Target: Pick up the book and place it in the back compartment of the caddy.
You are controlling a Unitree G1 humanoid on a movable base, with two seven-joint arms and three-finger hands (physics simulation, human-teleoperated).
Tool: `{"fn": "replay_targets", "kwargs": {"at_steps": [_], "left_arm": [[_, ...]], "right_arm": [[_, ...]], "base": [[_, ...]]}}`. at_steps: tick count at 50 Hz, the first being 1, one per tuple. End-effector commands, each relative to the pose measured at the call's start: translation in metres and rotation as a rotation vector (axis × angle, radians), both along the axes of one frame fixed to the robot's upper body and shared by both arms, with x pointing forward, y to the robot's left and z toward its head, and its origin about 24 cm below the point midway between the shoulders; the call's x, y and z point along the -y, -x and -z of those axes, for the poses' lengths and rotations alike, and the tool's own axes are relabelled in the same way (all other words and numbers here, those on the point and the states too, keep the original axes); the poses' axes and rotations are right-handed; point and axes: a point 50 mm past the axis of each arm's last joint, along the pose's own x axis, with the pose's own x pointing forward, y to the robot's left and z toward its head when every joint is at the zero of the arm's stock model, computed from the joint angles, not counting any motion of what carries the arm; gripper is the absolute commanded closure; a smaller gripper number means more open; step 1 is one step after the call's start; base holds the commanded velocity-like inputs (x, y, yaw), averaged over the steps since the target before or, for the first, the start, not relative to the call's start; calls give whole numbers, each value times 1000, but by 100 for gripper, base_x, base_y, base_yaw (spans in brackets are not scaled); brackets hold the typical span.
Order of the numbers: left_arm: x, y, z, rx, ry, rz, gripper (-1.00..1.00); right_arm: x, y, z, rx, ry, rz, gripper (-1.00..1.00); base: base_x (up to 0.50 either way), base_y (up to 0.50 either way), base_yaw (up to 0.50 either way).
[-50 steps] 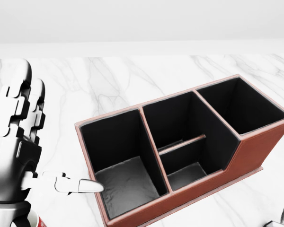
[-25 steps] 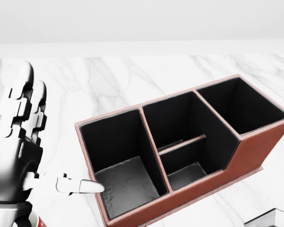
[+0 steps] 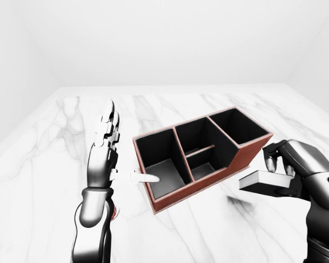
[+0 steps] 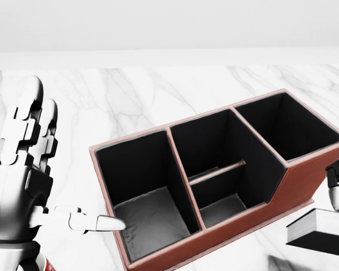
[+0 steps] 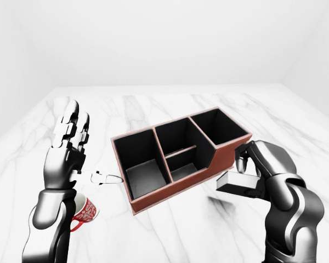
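On the white marble table [image 3: 49, 164] stands the red-brown caddy [image 5: 178, 192], set at a slant, its black compartments all showing bare floors and walls. Just beside its tall right end, in the right-eye view, the right hand [image 5: 260, 167] holds the book [image 5: 237, 183] clear of the tabletop, lying flat with its pale page edge toward the caddy; the fingers [image 5: 242, 159] curl down over the top cover while the rest of the hand wraps the far side, so the book sits clamped within the grasp. At the left of the caddy the left hand [image 5: 66, 150] is raised, palm toward the caddy, its fingers straight and spread upward and its thumb [image 4: 93, 222] pointing at the caddy's near left wall, gripping nothing. Below that arm a red patterned mug [image 5: 83, 212] rests on the marble.
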Motion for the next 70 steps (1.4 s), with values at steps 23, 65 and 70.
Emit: {"fn": "replay_targets", "kwargs": {"at_steps": [23, 65, 70], "left_arm": [[0, -1, 2, -11, -1, -1, -100], [1, -2, 5, -23, -1, -4, -100], [1, 0, 3, -14, -3, -2, -100]], "right_arm": [[-49, -18, -59, 234, 169, -153, 100], [-83, -23, -58, 263, 164, -237, 100], [-87, -23, -60, 274, 165, -247, 100]], "base": [[0, 0, 0], [0, 0, 0], [0, 0, 0]]}}
